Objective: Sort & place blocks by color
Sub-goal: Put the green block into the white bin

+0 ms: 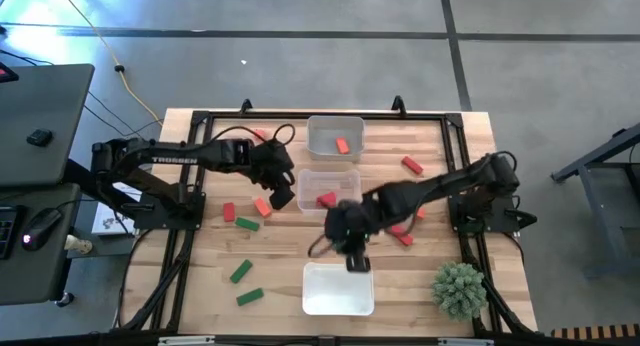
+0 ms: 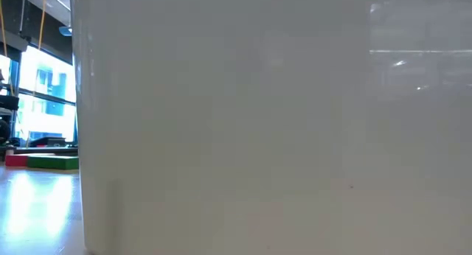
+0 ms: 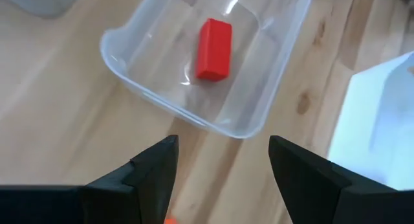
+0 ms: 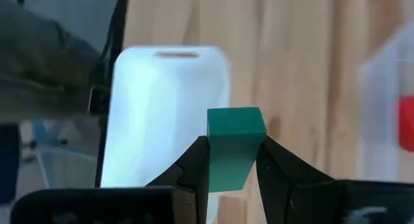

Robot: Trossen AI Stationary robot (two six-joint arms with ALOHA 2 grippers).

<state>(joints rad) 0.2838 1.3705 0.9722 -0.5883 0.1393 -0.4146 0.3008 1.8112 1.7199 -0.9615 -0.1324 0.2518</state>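
A light wooden slatted table (image 1: pixel 200 261) is sitting on a grey floor. Three rectangular trays are lying in a row down its middle — a frosted far tray (image 1: pixel 322 144), a clear plastic middle tray (image 1: pixel 345 181) and a white near tray (image 1: pixel 338 291). A spiky green plant ball (image 1: pixel 459 288) is resting at the near right corner — beside the white tray.

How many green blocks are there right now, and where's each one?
4. The right gripper holds one green block by the white tray. Three lie on the table's left. The arms may hide others.
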